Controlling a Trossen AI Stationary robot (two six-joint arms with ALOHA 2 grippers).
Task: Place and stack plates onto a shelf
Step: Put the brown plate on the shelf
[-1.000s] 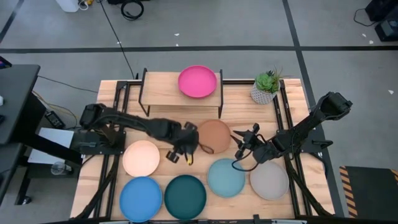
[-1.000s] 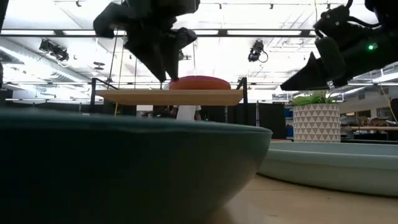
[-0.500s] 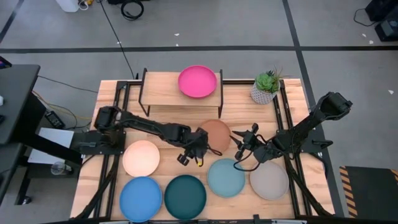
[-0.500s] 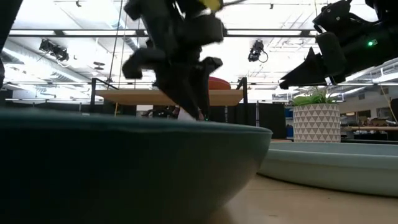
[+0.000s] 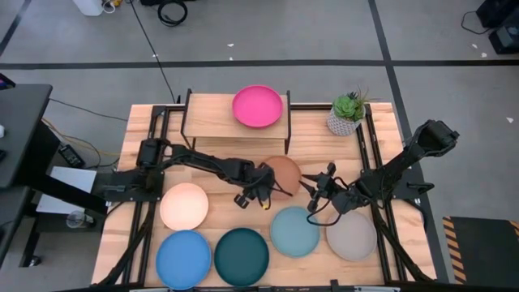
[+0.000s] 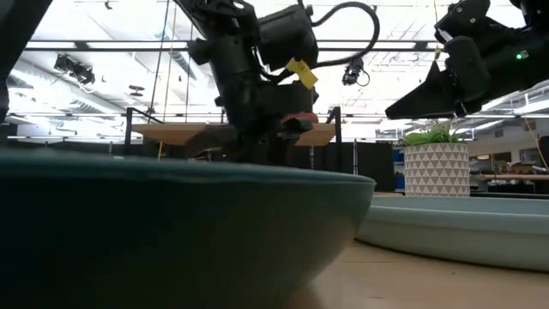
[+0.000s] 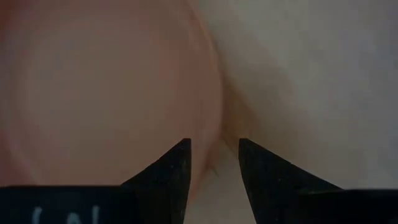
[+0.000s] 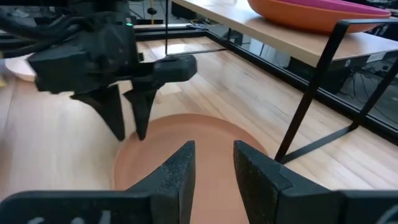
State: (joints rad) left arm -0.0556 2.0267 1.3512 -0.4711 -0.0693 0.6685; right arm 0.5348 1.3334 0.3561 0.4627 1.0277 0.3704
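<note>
Along the table's near edge lie blue [image 5: 183, 259], dark teal [image 5: 241, 256], light blue [image 5: 294, 231] and grey [image 5: 351, 235] plates, with a cream plate [image 5: 184, 206] just behind on the left. At mid-table the left gripper [image 5: 268, 187] straddles the tan plate's [image 5: 284, 173] left rim, fingers [image 7: 169, 171] slightly parted, not yet clamped. The right gripper [image 5: 310, 186] hovers at that plate's right edge, fingers [image 8: 179, 168] a little apart, holding nothing. Farther back, the shelf [image 5: 212, 116] carries a pink plate [image 5: 258, 106].

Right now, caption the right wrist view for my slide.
Left pincer open over the tan plate's rim; pink plate on the shelf.
</note>
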